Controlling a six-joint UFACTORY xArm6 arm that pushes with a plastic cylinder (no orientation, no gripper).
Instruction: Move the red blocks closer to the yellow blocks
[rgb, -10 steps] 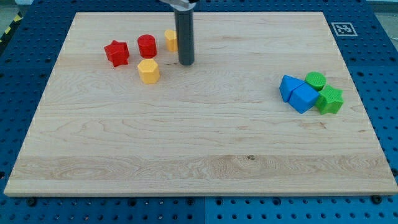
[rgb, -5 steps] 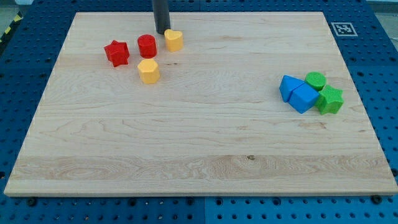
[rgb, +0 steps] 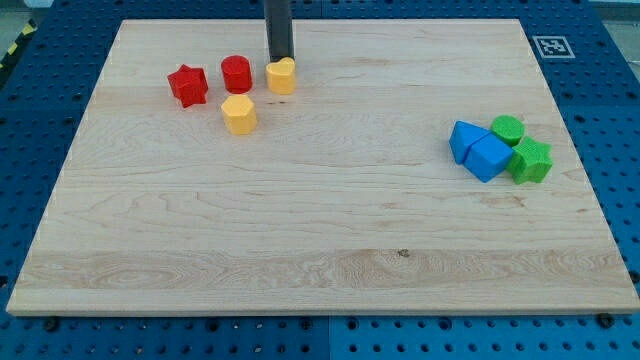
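Observation:
A red star block (rgb: 188, 85) and a red cylinder block (rgb: 236, 74) sit at the board's upper left. A yellow block (rgb: 281, 75) lies just right of the red cylinder. A yellow hexagon block (rgb: 239, 114) lies below the cylinder. My tip (rgb: 280, 59) is at the top edge of the upper yellow block, touching or almost touching it. The dark rod rises out of the view's top.
Two blue blocks (rgb: 478, 149) and two green blocks (rgb: 529, 160) cluster at the board's right. A black-and-white marker tag (rgb: 551, 46) sits at the board's top right corner. The wooden board (rgb: 320, 250) lies on a blue pegboard.
My tip went from right of the upper yellow block up around to above it. That yellow block has shifted slightly down, closer to the red cylinder's level.

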